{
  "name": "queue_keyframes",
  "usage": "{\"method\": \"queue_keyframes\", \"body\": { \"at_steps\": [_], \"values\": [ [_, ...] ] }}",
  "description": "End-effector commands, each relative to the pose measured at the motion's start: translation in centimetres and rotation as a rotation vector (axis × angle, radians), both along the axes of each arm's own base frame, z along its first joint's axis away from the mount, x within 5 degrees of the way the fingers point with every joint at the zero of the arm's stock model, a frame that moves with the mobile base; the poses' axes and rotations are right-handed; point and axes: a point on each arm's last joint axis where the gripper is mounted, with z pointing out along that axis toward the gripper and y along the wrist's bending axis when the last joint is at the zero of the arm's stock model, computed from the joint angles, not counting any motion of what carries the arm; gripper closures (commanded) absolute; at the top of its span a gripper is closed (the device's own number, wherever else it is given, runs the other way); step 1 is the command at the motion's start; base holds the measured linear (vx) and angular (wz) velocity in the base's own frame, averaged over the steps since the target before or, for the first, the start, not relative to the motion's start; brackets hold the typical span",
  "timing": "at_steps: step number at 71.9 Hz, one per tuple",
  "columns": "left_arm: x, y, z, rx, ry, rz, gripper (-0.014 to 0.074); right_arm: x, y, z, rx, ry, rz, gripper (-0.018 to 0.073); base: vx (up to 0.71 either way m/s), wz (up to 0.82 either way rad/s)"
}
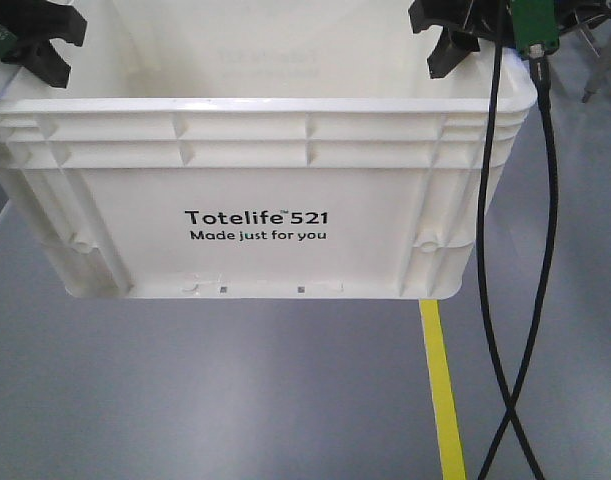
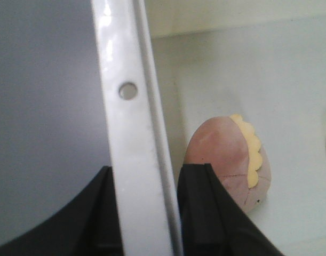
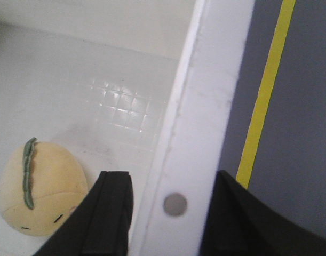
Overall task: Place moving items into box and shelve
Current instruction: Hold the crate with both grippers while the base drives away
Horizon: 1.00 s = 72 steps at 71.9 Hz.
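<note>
Here left pincer [image 2: 146,213], right pincer [image 3: 171,224] clamp box [image 1: 245,270] rim; print: "Totelife 521 Made just for you".

Black cables [image 1: 509,408] cross beside a yellow floor stripe [image 1: 441,390].

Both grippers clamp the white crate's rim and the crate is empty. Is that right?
Not empty. The left gripper and right gripper do clamp the crate by its rim, but the left wrist view shows a pink toy inside, the right wrist view a yellow toy.
</note>
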Motion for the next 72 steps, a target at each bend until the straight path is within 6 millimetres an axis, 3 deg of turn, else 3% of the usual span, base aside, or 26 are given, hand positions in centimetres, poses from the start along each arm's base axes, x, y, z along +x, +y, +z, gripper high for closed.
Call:
{"method": "queue_keyframes", "body": {
  "at_steps": [1,72],
  "values": [
    [-1.13,0.08,3.35,-0.04,-0.192,-0.007,0.0597,-1.88,-0.45,3.65,0.04,-0.129,0.023,0.0562,0.58,-0.05],
    [-1.13,0.08,3.35,-0.04,-0.192,-0.007,0.0597,-1.82,-0.43,3.57,0.04,-0.127,0.023,0.0562,0.54,-0.25]
  ]
}}
